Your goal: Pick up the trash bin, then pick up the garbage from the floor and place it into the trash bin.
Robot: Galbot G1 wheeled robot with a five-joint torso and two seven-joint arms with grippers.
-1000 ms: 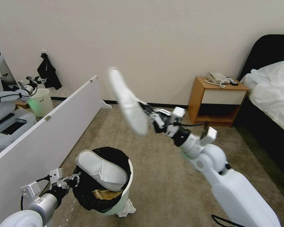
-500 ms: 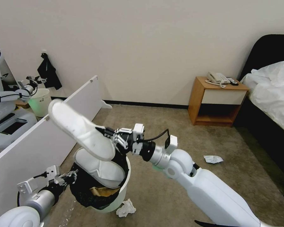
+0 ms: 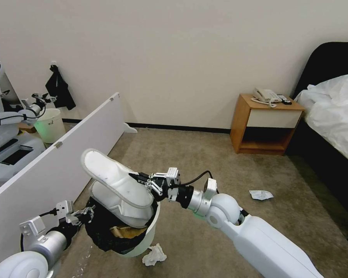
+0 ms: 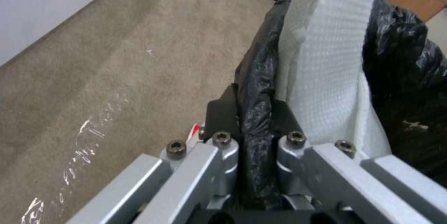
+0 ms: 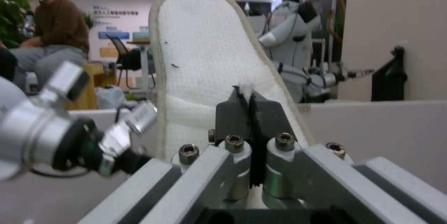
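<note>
The trash bin (image 3: pixel 147 236), white with a black liner, hangs tilted at the lower left. My left gripper (image 3: pixel 87 212) is shut on its rim, the fingers (image 4: pixel 219 112) pinching rim and liner (image 4: pixel 255 112). A white slipper (image 3: pixel 121 210) lies inside, seen as a slipper (image 4: pixel 326 60) against the liner in the left wrist view. My right gripper (image 3: pixel 140 179) is shut on a second white slipper (image 3: pixel 114 178) by its edge near the middle, holding it over the bin mouth, on or just above the first. Its sole (image 5: pixel 205 49) stands beyond the gripper (image 5: pixel 251 102). A crumpled tissue (image 3: pixel 154 255) and a pale wrapper (image 3: pixel 261 195) lie on the carpet.
A long white board (image 3: pixel 58 162) stands on edge just left of the bin. A wooden nightstand (image 3: pixel 265 123) with a phone and a bed (image 3: pixel 332 116) are at the right. A pale bucket (image 3: pixel 50 125) and another robot stand beyond the board.
My right arm has swung the slipper from high in mid-room down and left to the bin mouth. The left gripper keeps its hold on the bin.
</note>
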